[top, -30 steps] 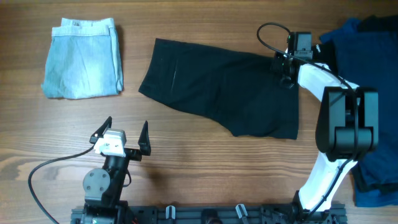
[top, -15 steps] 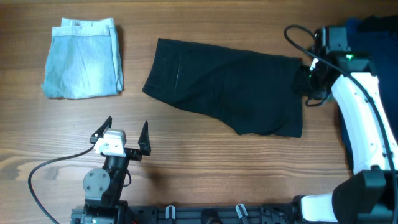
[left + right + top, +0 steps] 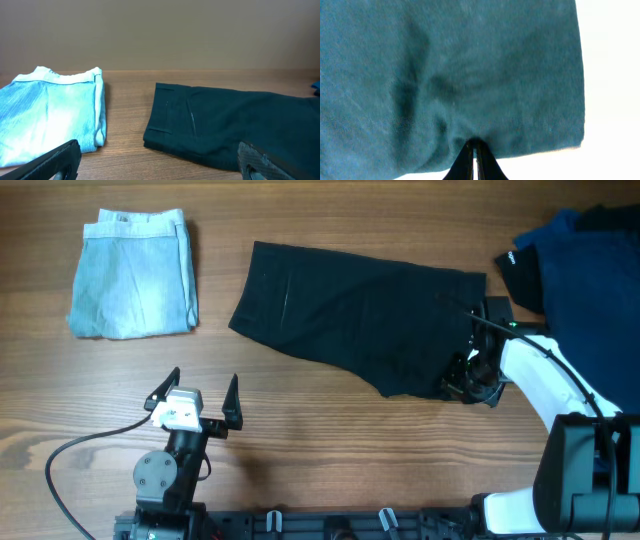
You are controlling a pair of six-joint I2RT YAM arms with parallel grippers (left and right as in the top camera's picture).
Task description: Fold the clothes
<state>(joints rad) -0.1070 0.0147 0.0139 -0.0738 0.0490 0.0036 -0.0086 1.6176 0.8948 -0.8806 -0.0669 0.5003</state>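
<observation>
The black shorts (image 3: pixel 350 320) lie spread flat across the middle of the table. My right gripper (image 3: pixel 462 383) is at their near right corner. In the right wrist view its fingers (image 3: pixel 474 150) are shut, pinching the puckered edge of the shorts (image 3: pixel 445 70). My left gripper (image 3: pixel 195 395) rests open near the front left of the table, well short of the shorts, with nothing between its fingers. The left wrist view shows the same gripper (image 3: pixel 160 167) open, with the shorts (image 3: pixel 235 125) ahead to the right. A folded pale-blue denim piece (image 3: pixel 133 273) lies at the far left.
A heap of navy-blue and black garments (image 3: pixel 590 290) covers the right edge of the table, under the right arm. The denim piece (image 3: pixel 50 115) sits ahead and left of my left gripper. A black cable (image 3: pixel 70 455) loops through the air by the left gripper.
My right gripper moved from the shorts' far right corner down along their right edge to the near right corner. The shorts slid slightly to the right. The left arm stayed still.
</observation>
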